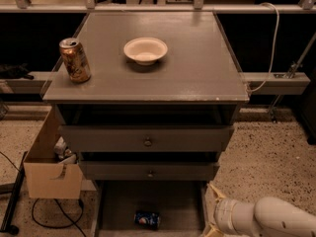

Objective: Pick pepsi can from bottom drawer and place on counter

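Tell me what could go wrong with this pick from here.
1. The pepsi can lies on its side in the bottom drawer; it may roll when touched.
2. The gripper, open, sits low right, near the drawer's right wall; reaching in could clip that wall or the knobbed drawer above.
3. On the counter, the gold can and bowl are unlikely to be knocked.
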`<move>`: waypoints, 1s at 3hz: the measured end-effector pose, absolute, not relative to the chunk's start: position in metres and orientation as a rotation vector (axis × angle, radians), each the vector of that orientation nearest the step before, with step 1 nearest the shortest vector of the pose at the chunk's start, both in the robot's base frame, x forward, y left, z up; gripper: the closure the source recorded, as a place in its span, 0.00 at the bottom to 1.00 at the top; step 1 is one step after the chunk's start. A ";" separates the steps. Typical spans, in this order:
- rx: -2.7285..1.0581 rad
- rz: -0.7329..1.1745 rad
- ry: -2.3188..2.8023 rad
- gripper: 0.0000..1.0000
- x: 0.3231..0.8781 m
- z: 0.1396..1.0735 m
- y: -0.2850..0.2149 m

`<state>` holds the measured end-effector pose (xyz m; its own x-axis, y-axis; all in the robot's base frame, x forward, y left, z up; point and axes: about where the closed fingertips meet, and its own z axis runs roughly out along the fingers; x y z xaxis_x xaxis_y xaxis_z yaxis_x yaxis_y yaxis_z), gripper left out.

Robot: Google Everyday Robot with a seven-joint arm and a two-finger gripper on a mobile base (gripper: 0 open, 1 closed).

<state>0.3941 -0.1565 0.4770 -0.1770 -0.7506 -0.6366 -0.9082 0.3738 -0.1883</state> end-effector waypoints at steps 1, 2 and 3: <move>-1.427 0.307 1.978 0.00 0.394 0.477 -0.156; -1.437 0.374 1.976 0.00 0.393 0.439 -0.132; -1.434 0.427 1.977 0.00 0.394 0.405 -0.113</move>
<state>0.3942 -0.1133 0.4047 -0.1902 -0.7186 -0.6689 -0.9308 0.3487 -0.1099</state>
